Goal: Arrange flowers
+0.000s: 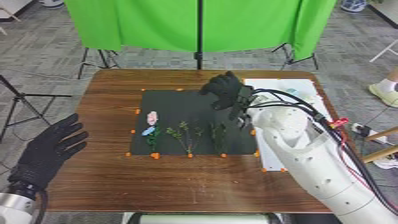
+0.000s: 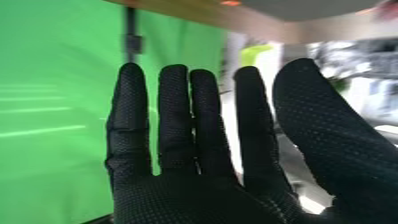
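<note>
Lying apart from fingers (image 1: 228,81), flowers (image 1: 152,118)

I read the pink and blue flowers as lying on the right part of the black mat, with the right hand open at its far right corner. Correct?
Not quite: in the head view, the pink flower and blue flower lie on the left part of the black mat. The right hand is as you say.

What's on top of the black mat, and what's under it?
On the black mat are a pink flower, a blue flower and green sprigs. The right robot hand hides the mat's far right corner. Whatever is under the mat is covered.
</note>
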Controlling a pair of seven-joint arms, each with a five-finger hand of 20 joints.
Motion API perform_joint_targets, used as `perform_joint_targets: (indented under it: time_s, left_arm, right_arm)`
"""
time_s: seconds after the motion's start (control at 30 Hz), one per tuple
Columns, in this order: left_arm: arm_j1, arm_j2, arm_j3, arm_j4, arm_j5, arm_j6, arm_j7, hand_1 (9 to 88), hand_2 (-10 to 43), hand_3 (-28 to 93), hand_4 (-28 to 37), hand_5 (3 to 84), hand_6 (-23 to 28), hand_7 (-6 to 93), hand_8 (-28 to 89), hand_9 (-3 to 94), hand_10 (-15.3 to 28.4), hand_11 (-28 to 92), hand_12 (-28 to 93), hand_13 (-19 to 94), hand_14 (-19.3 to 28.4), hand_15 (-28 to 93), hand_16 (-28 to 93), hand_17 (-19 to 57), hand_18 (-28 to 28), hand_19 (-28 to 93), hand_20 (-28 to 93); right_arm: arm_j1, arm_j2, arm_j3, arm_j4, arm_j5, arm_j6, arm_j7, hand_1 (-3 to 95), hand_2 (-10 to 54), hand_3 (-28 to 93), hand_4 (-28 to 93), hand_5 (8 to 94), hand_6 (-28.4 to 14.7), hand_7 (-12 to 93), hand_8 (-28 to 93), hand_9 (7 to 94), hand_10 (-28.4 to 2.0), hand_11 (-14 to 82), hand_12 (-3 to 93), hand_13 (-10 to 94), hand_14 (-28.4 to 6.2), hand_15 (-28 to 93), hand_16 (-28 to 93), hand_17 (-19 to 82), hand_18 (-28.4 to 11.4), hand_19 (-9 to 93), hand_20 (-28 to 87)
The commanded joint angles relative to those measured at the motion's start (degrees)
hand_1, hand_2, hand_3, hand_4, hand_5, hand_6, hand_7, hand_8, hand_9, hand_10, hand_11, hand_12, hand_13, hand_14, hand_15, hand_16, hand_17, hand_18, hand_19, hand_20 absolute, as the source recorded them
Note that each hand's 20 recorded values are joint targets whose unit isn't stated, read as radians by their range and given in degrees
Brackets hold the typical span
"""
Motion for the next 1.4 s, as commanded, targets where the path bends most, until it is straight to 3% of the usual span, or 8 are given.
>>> perform_joint_targets:
  time_s: [0.03, 0.3, 0.37, 0.67, 0.87, 1.1, 1.33, 1.4]
  left_arm:
    - [0.2, -0.2, 0.78, 0.05, 0.47, -0.48, -0.63, 26.5, -0.7, 72, -27.4, 28.3, 2.8, 23.5, -13, 20.1, 10.1, 29, 13, 15, 12.9, 44, -3, -9.8, 19.6, 47, 9]
    - [0.4, -0.65, 0.39, 0.16, 0.51, -0.24, -0.8, 26.5, -0.7, 72, -27.4, 28.2, 2.8, 23.6, -13, 20.2, 10.1, 29, 13, 15, 12.9, 44, -3, -9.9, 19.6, 47, 9]
    - [0.3, -0.76, 0.38, 0.15, 0.52, -0.25, -0.67, 26.4, -0.7, 72, -27.3, 28.3, 2.8, 23.6, -13, 20.2, 10.1, 29, 13, 15, 12.9, 44, -3, -9.9, 19.6, 47, 9]
    - [1.7, -1.4, -0.76, -0.47, 0.5, -0.1, -0.17, 26.5, -0.8, 72, -27.3, 28.3, 2.8, 23.4, -13, 20.2, 10.1, 29, 13, 15, 12.9, 44, -3, -9.9, 19.6, 47, 9]
    - [1.2, -0.78, -0.57, -0.48, 0.28, -0.04, 0.04, 26.4, -0.8, 72, -27.3, 28.4, 2.8, 23.7, -13, 20.2, 10.1, 29, 13, 15, 12.9, 44, -3, -9.9, 19.6, 47, 9]
    - [0.4, -0.62, 0.21, -0.36, 0.36, 0.18, -0.1, 26.5, -0.7, 72, -27.4, 28.3, 2.8, 23.6, -13, 20.2, 10.1, 29, 13, 15, 12.9, 44, -3, -9.9, 19.6, 47, 9]
    - [0.9, -0.75, -0.04, -0.47, 0.25, 0.23, 0.16, 26.5, -0.7, 72, -27.4, 28.3, 2.8, 23.4, -13, 20.1, 10.1, 29, 13, 15, 12.8, 44, -3, -9.9, 19.5, 47, 9]
    - [0.9, -0.64, -0.07, -0.41, 0.27, 0.31, 0.18, 26.5, -0.7, 72, -27.4, 28.3, 2.9, 23.4, -13, 20.2, 10.1, 29, 13, 15, 12.8, 44, -3, -9.9, 19.6, 47, 9]
  right_arm:
    - [-0.9, 2.9, -0.2, -3.2, -5.0, -1.4, 6.3, 30.9, -5.2, 93, -25, 36.8, 4.7, 37, -27, 33.1, -8.8, 37.8, 20.1, 28, -6.7, 52, 12, 11, -17.3, 61, 31]
    - [-10.9, 12.4, 12.0, -6.9, 0.5, -0.1, 16.6, 26.6, -8.3, 93, -28, 35.7, 0.9, 35, -26, 35.0, -9.4, 38.7, 20.7, 31, -7.0, 56, 13, 13, -16.9, 63, 31]
    - [-15.3, 12.9, 17.8, -9.0, 2.3, -2.8, 18.1, 26.7, -8.6, 92, -28, 36.7, 0.2, 35, -25, 37.7, -9.3, 40.0, 20.6, 34, -6.7, 57, 13, 14, -16.6, 65, 31]
    - [-32.2, 17.5, 32.5, -14.5, 5.6, -0.3, 26.6, 26.4, -9.5, 89, -28, 39.5, -1.2, 31, -23, 40.5, -9.9, 41.8, 20.2, 41, -7.0, 61, 14, 19, -16.3, 69, 33]
    - [-30.6, 17.6, 30.9, -10.7, 6.9, 0.8, 32.1, 26.5, -9.5, 89, -28, 40.7, -1.9, 32, -23, 42.3, -10.0, 42.7, 20.0, 43, -7.1, 62, 14, 21, -16.2, 72, 34]
    - [-27.2, 17.8, 28.4, -6.8, 5.1, -2.4, 33.6, 26.6, -9.5, 88, -28, 40.9, -2.2, 32, -23, 42.7, -10.1, 42.6, 19.7, 43, -7.0, 63, 14, 21, -16.3, 73, 34]
    - [-25.5, 18.2, 26.5, -3.3, 4.9, 0.3, 35.3, 27.3, -9.5, 89, -28, 38.1, -2.8, 31, -23, 40.9, -11.3, 41.8, 19.5, 43, -6.9, 63, 14, 21, -16.1, 73, 34]
    - [-25.4, 18.2, 26.0, -2.6, 4.8, 1.0, 34.9, 30.7, -9.5, 89, -28, 41.3, -1.6, 33, -24, 45.6, -10.1, 43.0, 19.2, 48, -5.8, 62, 14, 23, -15.7, 75, 34]
